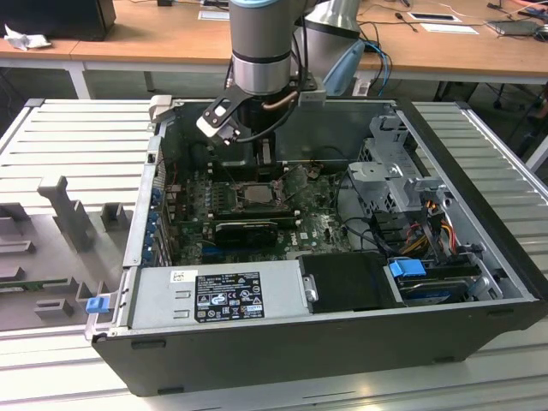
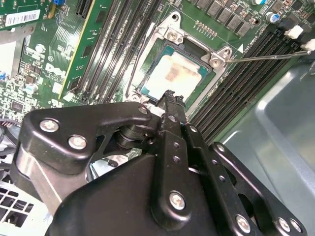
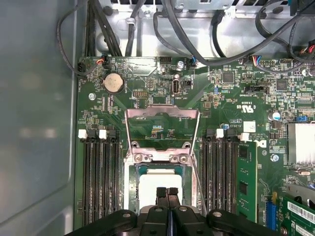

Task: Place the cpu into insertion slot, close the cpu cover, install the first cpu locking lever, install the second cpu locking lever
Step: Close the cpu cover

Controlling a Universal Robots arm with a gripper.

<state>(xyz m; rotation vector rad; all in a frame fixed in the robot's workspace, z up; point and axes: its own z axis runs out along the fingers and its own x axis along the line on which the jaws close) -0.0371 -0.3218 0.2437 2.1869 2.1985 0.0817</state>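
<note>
Pincer [image 3: 167, 192] clenched, fingertips pressed together with nothing between them, hanging just above the cpu [image 2: 173, 73]. I could not tell whether the tips touched the chip.

The cpu lay flat in the insertion slot [image 2: 158, 38], square to its rim. Its top was pale silver-grey with a faint brownish smear at the centre.

The cpu cover [image 3: 162, 109] was swung open off the slot at its hinge edge, with green motherboard [image 3: 147, 73] showing through its window. One thin wire lever [image 2: 266, 55] stood free beside the slot, unlatched.

Judgement: placing was done and closing the cover was the step in hand. It called for pressing on the frame only, clear of the chip.

In the exterior view the slot sat toward the far side of the open case [image 1: 342, 342].
</note>
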